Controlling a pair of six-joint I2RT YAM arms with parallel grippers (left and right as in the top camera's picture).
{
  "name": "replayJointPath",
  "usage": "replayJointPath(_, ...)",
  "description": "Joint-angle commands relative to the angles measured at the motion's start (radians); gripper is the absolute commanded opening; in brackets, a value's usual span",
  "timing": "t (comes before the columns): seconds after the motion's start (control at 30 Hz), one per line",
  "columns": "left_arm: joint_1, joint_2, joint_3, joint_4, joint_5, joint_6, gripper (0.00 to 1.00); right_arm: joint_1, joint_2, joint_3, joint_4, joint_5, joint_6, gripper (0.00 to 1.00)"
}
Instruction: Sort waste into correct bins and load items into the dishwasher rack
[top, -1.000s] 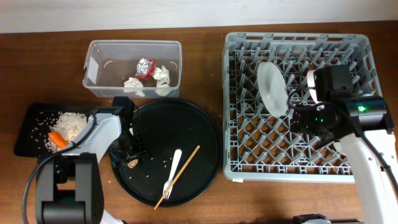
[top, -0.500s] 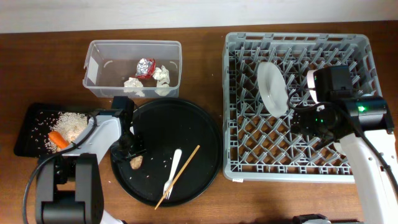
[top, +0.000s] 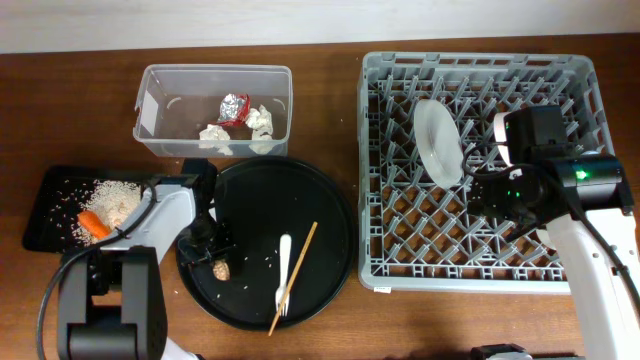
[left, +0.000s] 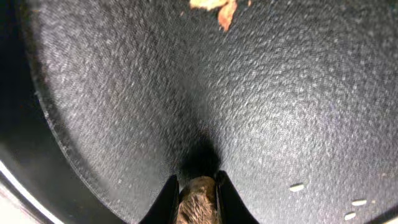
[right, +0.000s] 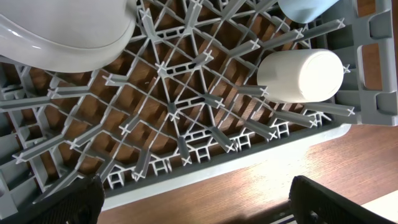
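My left gripper (top: 216, 264) (left: 198, 186) is shut on the small brown lump (top: 223, 269) (left: 198, 205), low over the left part of the round black tray (top: 290, 195). A white fork (top: 284, 268) and a wooden chopstick (top: 296, 275) lie on that tray. My right gripper (right: 196, 199) is open and empty over the right side of the grey dishwasher rack (top: 480, 272). The rack holds a white plate (top: 438, 140), a cream cup (right: 300, 74) and a light blue cup (right: 305, 7). I see no pink bowl.
The clear tub (top: 150, 100) at the back left holds napkins (top: 215, 135) and a foil wrapper (top: 235, 105). The shallow black tray (top: 40, 215) at the left holds rice scraps (top: 115, 195) and a carrot (top: 92, 222). A few rice grains lie on the round tray.
The left gripper and the brown lump have shifted slightly right and toward the front. The fork and chopstick have turned and slid a little on the round tray. The right arm has not moved.
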Motion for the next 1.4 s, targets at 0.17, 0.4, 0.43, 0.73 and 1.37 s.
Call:
replayJointPath(0.17, 0.028, 0.008, 0.360, -0.164, -0.106, -0.002, 0.00, -0.006, 0.000, -0.004, -0.010, -0.001, 0.003, 0.98)
replayJointPath(0.4, 0.373, 0.010, 0.447, -0.016, -0.113, -0.003, 0.00, -0.006, 0.000, -0.004, -0.011, -0.002, 0.003, 0.99)
replayJointPath(0.43, 0.431, 0.012, 0.447, 0.019, -0.113, -0.003, 0.00, -0.006, 0.000, -0.004, -0.011, -0.002, 0.004, 0.98)
replayJointPath(0.73, 0.579, 0.101, 0.447, 0.194, -0.113, -0.003, 0.49, -0.006, 0.001, -0.004, -0.029, -0.001, 0.004, 0.98)
replayJointPath(1.37, -0.075, -0.091, 0.380, -0.239, -0.068, 0.046, 0.85, 0.050, 0.000, -0.004, -0.027, -0.528, -0.164, 0.99)
